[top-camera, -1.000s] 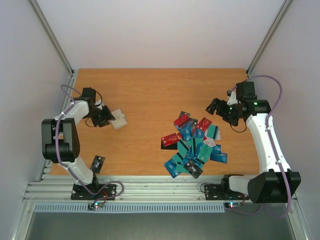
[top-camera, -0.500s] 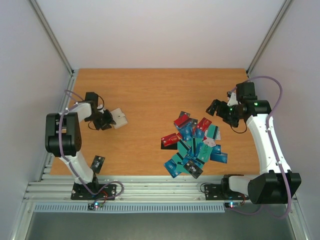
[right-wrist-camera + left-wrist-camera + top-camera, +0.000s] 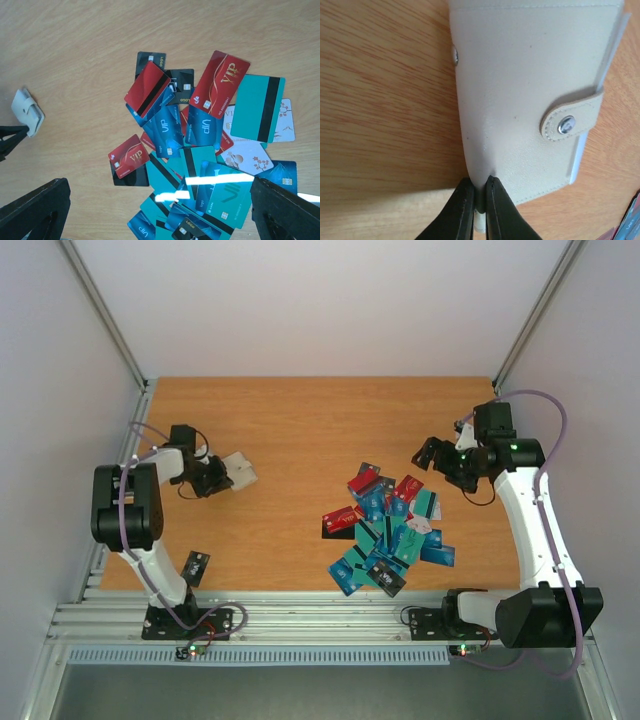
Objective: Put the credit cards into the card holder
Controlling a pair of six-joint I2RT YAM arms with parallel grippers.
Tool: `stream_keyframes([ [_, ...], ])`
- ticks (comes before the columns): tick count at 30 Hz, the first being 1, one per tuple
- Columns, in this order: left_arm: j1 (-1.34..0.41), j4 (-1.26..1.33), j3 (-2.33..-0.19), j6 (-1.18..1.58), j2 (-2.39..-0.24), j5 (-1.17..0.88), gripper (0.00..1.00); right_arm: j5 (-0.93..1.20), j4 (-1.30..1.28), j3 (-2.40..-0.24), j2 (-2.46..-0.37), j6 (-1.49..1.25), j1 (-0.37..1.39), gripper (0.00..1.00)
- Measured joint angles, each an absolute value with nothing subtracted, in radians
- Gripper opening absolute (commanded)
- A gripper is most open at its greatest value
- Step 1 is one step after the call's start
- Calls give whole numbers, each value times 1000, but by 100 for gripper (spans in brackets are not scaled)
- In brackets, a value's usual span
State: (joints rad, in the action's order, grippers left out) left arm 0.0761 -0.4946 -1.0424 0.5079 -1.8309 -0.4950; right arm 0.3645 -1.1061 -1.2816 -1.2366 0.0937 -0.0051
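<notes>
The cream card holder (image 3: 238,471) lies at the left of the table, its clasp snapped shut. In the left wrist view the card holder (image 3: 520,95) takes up the middle and upper right of the frame. My left gripper (image 3: 479,200) is shut on its near edge; from above the left gripper (image 3: 218,478) sits just left of it. The credit cards (image 3: 385,530) lie in a loose pile of teal, blue, red and black at centre right, also in the right wrist view (image 3: 200,160). My right gripper (image 3: 432,457) hangs open above the pile's far right side, holding nothing.
One black card (image 3: 195,566) lies alone near the table's front left edge by the left arm's base. Grey walls and slanted frame posts (image 3: 105,320) close in the table at the sides and back.
My left gripper and the card holder have shifted slightly to the right and the holder has turned a little. The right arm has barely moved.
</notes>
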Motion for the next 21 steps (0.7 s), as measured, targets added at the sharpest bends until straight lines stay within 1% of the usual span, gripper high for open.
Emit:
stream_keyframes([
  [4, 46, -499, -1037, 483, -1792, -486, 0, 404, -1100, -1286, -1237, 89, 3, 99],
  [9, -48, -519, -1037, 451, -1672, -496, 0, 512, -1036, -1282, -1237, 62, 59, 98],
  [16, -168, -555, -1082, 405, -1520, -621, 0, 739, -894, -1269, -1262, -10, 150, 98],
  [21, -251, -554, -1118, 388, -1427, -741, 0, 874, -802, -1268, -1308, -51, 216, 95],
])
